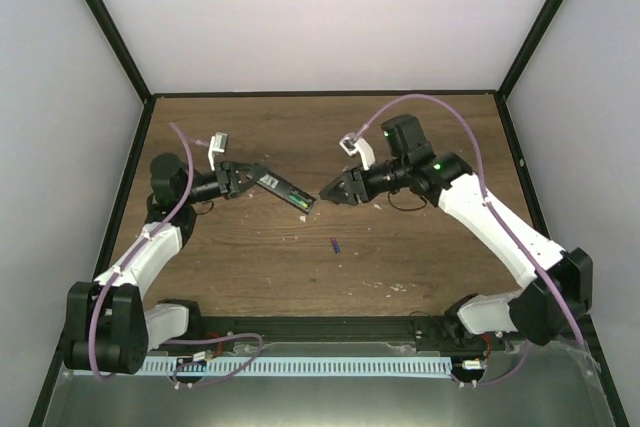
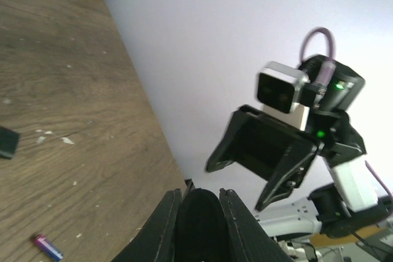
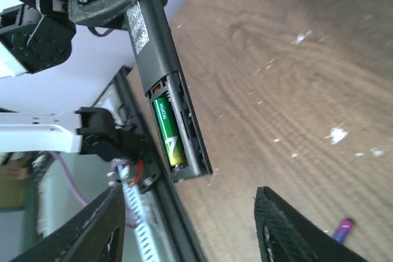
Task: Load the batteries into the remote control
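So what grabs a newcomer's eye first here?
The remote, gripped by the left hand left of centre, its open bay showing one green battery. The purple battery lies loose on the table, nearer the bases than the open right hand facing the remote.

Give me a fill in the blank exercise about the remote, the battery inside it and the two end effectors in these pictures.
1. Of the left end effector and the right end effector, the ____ one grips the slim black bar-shaped remote control.
2. The small cylindrical battery seated in its open compartment is coloured ____.
3. The end effector that holds nothing has its jaws ____.
Missing words: left, green, open.
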Robot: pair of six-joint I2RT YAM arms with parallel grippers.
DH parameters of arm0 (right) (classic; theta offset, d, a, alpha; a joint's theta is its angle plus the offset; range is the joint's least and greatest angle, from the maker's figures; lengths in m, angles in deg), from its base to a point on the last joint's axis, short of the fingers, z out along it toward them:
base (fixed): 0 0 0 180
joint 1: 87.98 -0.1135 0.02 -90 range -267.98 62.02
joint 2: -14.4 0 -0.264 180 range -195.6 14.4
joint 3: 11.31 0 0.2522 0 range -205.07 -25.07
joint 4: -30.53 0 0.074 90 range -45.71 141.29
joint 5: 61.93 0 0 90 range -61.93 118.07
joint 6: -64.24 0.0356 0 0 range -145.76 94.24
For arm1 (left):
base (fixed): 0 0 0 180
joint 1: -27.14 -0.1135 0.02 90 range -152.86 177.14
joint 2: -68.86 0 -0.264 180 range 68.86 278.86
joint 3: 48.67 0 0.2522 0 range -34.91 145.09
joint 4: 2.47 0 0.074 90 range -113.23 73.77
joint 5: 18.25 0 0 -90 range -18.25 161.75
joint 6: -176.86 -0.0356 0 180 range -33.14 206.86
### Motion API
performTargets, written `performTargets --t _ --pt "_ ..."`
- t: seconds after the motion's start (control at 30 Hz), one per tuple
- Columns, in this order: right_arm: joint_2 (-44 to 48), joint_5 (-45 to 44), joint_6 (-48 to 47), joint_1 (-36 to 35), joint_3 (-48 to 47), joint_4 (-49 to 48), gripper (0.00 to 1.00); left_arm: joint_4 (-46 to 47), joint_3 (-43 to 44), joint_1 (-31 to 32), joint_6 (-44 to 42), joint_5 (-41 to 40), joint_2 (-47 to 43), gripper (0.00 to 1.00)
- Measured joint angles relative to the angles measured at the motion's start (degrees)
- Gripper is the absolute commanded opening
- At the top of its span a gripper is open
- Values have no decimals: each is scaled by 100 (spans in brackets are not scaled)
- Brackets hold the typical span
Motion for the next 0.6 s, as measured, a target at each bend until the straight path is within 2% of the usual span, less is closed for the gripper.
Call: performTargets --t 0.1,0.17,0.3,0.47,0.6 --pt "236 -527 -2 24 57 44 51 -118 -201 -205 -164 -35 11 0" --pt "297 -883 -4 24 157 116 47 -188 -341 -293 -247 -61 46 0" --pt "225 -1670 70 -7 669 297 42 -267 -564 -356 -350 -138 149 0" --pt "-90 -2719 260 -496 1338 542 42 -269 -706 -402 -459 -264 295 0" --pt "-374 -3161 407 -999 1554 549 41 -260 -761 -426 -498 -330 448 0"
